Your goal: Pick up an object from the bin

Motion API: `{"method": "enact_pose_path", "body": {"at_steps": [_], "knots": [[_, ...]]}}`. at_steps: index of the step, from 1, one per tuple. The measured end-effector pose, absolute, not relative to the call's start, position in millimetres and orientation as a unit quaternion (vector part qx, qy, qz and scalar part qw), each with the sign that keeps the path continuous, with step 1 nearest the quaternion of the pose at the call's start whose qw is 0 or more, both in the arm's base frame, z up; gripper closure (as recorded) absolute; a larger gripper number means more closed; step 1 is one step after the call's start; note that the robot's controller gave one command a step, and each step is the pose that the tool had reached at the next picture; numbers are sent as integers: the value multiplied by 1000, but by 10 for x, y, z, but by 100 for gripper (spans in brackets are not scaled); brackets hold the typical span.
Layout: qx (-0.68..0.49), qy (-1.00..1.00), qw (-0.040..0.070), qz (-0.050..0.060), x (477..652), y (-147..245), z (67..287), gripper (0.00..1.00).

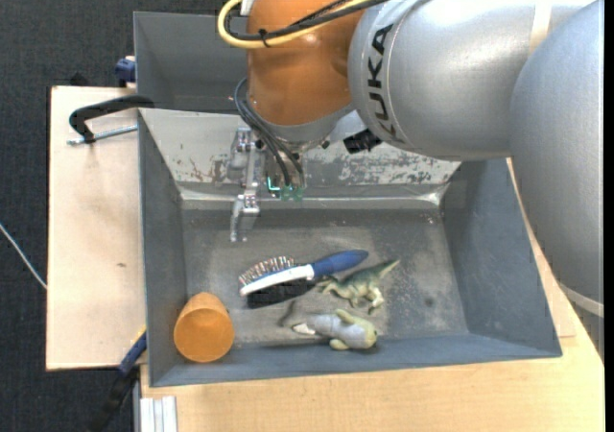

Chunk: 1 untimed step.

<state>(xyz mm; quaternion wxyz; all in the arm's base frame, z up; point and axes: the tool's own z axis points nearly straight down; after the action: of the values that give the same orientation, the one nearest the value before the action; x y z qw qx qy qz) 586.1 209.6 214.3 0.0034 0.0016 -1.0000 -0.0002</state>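
The gripper (242, 221) hangs under the orange wrist cover, over the bare back part of the bin (163, 257). Is it set wide or narrow? From here I cannot tell, and I see nothing carried in it.

Nearest to it, just toward the front, lies a hairbrush (288, 278) with a white head and a blue handle, lying flat and slanted across the floor. That looks the likeliest candidate, I'd say: light, stiff plastic, and a bit slick on the handle. The narrow neck where head meets handle looks the best place to grip, taken across its width.

A small green-yellow dinosaur (357, 284) sits right against the handle end, with a pale toy animal (341, 327) just in front. Both look light and knobbly, and awkward to pinch. The orange cup (203, 327) lies apart in the front left corner — light too, though it would likely roll if nudged.
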Motion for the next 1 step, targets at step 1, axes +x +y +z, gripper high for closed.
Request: {"method": "enact_pose_path", "body": {"at_steps": [1], "knots": [[196, -981, 3, 0, 5385, 1525, 1058, 0]]}}
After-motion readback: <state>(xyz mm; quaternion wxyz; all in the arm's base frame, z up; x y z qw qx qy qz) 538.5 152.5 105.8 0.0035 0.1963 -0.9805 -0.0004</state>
